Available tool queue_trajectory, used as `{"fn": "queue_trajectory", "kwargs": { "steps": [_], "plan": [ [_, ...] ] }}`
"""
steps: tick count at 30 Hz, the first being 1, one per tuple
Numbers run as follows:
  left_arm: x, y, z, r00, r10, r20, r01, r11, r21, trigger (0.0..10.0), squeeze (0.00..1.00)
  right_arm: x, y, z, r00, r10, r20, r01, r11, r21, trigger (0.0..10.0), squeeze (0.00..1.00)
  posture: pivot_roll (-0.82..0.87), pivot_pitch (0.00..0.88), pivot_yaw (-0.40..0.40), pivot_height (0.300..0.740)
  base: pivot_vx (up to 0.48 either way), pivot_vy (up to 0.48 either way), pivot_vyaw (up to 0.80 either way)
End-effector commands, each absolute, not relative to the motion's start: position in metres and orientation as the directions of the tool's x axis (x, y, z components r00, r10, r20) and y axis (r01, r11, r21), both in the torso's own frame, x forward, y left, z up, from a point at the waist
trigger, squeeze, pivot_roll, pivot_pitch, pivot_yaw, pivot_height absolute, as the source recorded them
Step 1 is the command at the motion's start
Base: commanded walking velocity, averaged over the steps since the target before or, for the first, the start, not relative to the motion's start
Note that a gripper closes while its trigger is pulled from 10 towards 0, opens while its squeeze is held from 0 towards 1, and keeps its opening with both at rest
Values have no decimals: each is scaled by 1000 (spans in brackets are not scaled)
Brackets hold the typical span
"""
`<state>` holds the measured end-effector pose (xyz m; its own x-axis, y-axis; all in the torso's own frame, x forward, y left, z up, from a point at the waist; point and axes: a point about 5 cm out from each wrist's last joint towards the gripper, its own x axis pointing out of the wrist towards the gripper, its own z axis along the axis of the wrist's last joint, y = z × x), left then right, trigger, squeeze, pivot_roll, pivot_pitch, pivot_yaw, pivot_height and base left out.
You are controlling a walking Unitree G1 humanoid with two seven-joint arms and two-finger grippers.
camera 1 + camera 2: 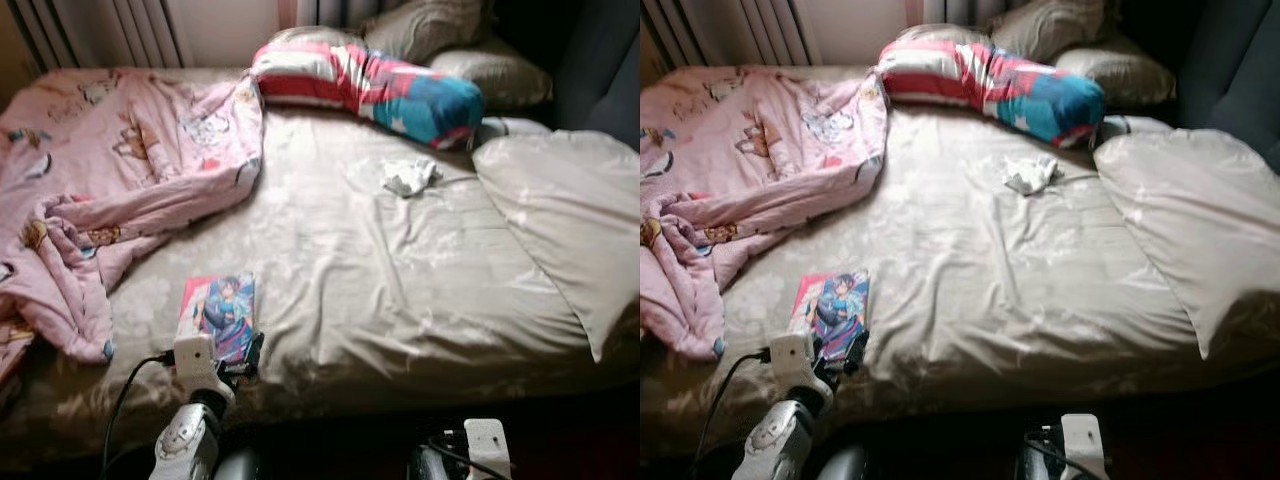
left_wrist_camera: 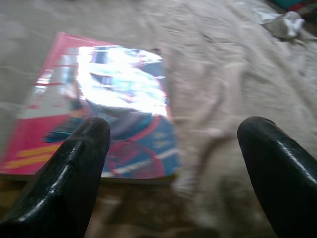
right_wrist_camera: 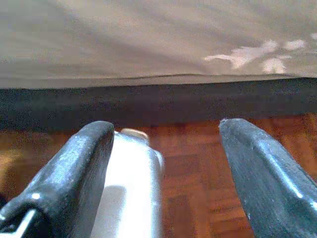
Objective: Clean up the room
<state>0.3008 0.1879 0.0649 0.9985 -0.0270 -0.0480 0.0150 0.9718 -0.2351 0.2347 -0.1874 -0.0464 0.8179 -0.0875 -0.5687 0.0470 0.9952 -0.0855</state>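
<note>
In the left eye view the left gripper (image 1: 240,358) hangs at the near edge of the bed (image 1: 400,300), at about seven o'clock in the scene, right at the near end of a glossy comic book (image 1: 220,315) that lies flat on the beige sheet with its long axis running toward twelve o'clock. A rumpled pink quilt (image 1: 100,190) lies heaped at ten o'clock, just beside the book's left edge, while bare sheet opens out toward three o'clock. A crumpled white cloth (image 1: 410,176) sits well apart at one o'clock, below a striped bolster (image 1: 370,85); a big pillow (image 1: 570,220) lies at three o'clock. The right eye view shows the right gripper's wrist (image 1: 1080,445) low at six o'clock, off the mattress, so the left arm is clearly nearer the book. In the left wrist view the jaws stand wide apart, one finger (image 2: 69,178) over the book's near corner, the other over sheet: I judge a slight shift toward the book would centre it. In the right wrist view the right gripper (image 3: 166,163) is spread, holding nothing, over wooden floor (image 3: 193,163) below the bed's edge.
</note>
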Motion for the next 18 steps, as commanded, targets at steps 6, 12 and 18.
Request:
{"fn": "queue_trajectory", "kwargs": {
  "steps": [6,12,18],
  "plan": [
    [298,186,60,997,-34,-73,16,971,-238,10000,0,222,-188,-56,781,-97,-617,69,995,-68,10000,0,35,216,3,587,0,256,0],
    [298,187,61,997,-35,-70,18,972,-235,10000,0,221,-187,-57,778,-96,-621,70,995,-67,10000,0,34,215,6,587,0,268,0],
    [298,187,61,997,-35,-70,18,972,-235,10000,0,221,-187,-57,778,-96,-621,70,995,-67,10000,0,34,215,6,587,0,266,0]
  ]
}}
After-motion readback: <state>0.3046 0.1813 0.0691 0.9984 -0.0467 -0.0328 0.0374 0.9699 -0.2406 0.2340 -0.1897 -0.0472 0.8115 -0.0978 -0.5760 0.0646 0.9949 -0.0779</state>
